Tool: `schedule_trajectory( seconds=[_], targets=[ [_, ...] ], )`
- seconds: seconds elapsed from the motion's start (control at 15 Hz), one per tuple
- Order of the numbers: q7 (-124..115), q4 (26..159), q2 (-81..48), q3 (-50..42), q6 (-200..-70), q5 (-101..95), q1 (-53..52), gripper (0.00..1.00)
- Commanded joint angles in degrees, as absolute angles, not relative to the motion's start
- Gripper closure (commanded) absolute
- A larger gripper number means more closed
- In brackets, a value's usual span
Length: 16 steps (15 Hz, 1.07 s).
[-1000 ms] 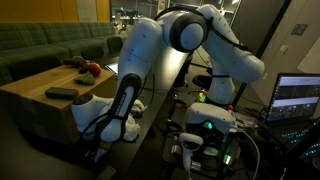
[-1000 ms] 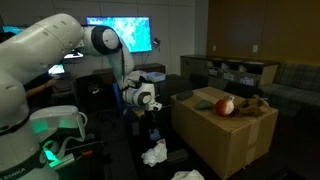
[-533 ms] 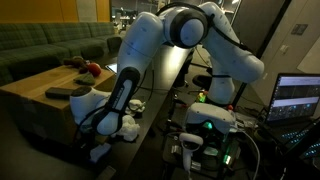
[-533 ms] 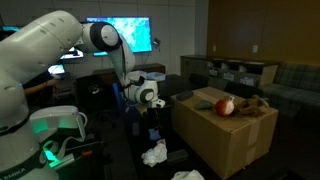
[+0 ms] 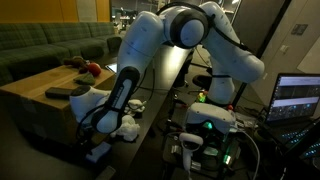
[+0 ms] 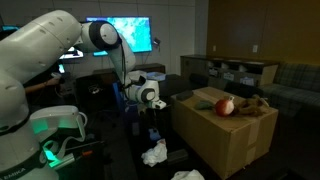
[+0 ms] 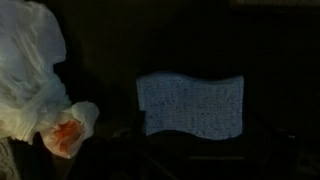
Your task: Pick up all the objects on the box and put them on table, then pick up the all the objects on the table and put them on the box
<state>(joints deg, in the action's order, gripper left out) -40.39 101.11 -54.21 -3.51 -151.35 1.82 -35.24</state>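
A white robot arm (image 5: pixel 165 40) bends down from its base beside a large brown cardboard box (image 6: pixel 225 135). Its claw (image 6: pixel 152 123) hangs low over the long black table (image 5: pixel 165 95), close to the edge that runs along the box. The fingers are dark against a dark top and hard to make out, but they stand wide apart with nothing between them.

The wrist view looks straight down on the table. A pale blue rectangular piece (image 7: pixel 190 105) lies flat near the middle of that view. At its left edge is a white crumpled plastic bag (image 7: pixel 30 70) with an orange-red patch at its lower end. The two are near each other but apart.

In an exterior view the white bag (image 6: pixel 154 153) lies on the table below the claw, near the box's side. A pale cloth (image 6: pixel 186 176) lies further along, at the bottom edge of that view.

On the box's flat top a red toy (image 6: pixel 226 106) sits near the middle, with a brown item (image 6: pixel 256 103) just beside it toward a far corner. A dark remote-shaped bar (image 5: pixel 62 92) lies near the box-top edge closest to the arm.

A green sofa (image 5: pixel 50 45) stands behind the box, and a bright screen (image 5: pixel 298 98) glows beside the robot's base.
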Motion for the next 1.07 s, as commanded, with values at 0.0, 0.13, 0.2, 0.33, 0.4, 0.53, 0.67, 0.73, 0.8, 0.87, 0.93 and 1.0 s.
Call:
schedule_trajectory(
  seconds=[0.0,0.13,0.2,0.33,0.4,0.53,0.67,0.73,0.8,0.87,0.93,1.0],
  targets=[
    [-45.4,101.0,-52.6,-1.9,-150.5,5.2,-33.8,0.00],
    [-48.8,99.8,-52.6,-1.1,-149.9,7.7,-32.7,0.00],
    [-51.2,99.5,-52.7,-1.4,-150.2,8.5,-32.9,0.00],
    [-55.8,98.8,-53.0,-1.5,-150.5,9.8,-32.6,0.00],
    [-57.8,99.0,-53.0,-1.4,-151.1,10.2,-32.5,0.00],
    [-62.5,98.8,-53.3,-1.6,-151.1,10.6,-32.9,0.00],
    [-67.7,98.9,-53.6,-1.8,-151.3,10.8,-33.4,0.00],
    [-69.9,99.1,-53.6,-1.0,-151.5,11.5,-32.9,0.00],
    [-72.5,99.1,-53.9,-0.9,-151.6,11.7,-33.0,0.00],
    [-74.6,99.1,-54.1,-0.3,-151.9,12.4,-32.6,0.00],
    [-77.1,99.1,-54.4,-0.2,-152.1,12.6,-32.8,0.00],
    [-79.1,99.0,-54.5,0.4,-152.2,13.1,-32.5,0.00]
  ],
)
